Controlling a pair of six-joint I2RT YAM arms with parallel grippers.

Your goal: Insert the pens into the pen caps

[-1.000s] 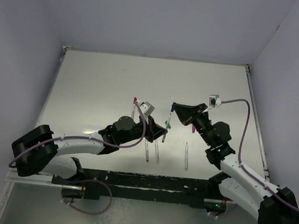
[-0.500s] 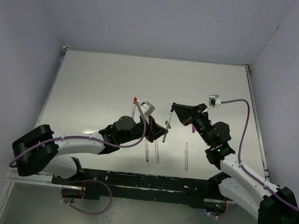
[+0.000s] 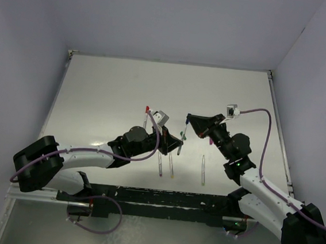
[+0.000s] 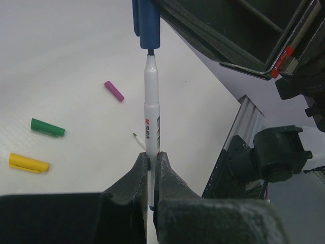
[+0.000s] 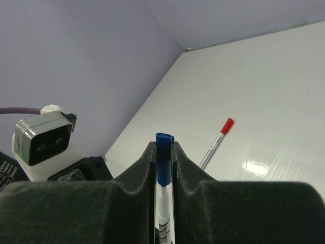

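Observation:
My left gripper (image 4: pixel 151 160) is shut on a white pen (image 4: pixel 151 117) and holds it above the table; it also shows in the top view (image 3: pixel 175 141). The pen's dark tip sits at the mouth of a blue cap (image 4: pixel 147 23). My right gripper (image 5: pixel 163 150) is shut on that blue cap (image 5: pixel 163 162), with the pen (image 5: pixel 162 213) below it between the fingers; it also shows in the top view (image 3: pixel 190 118). A purple cap (image 4: pixel 114 91), a green cap (image 4: pixel 47 127) and a yellow cap (image 4: pixel 28 162) lie loose on the table. A pen with a red cap on it (image 5: pixel 217 143) lies apart.
Three uncapped pens lie side by side near the front edge (image 3: pixel 160 165), (image 3: pixel 171 166), (image 3: pixel 203 171). The red-capped pen (image 3: pixel 146 116) lies behind the left arm. The left wrist camera (image 5: pixel 43 142) is close to my right gripper. The table's front rail (image 3: pixel 161 198) runs along the bottom.
My right gripper with the blue cap has shifted very slightly toward the pen in my left gripper. The left arm has stayed still.

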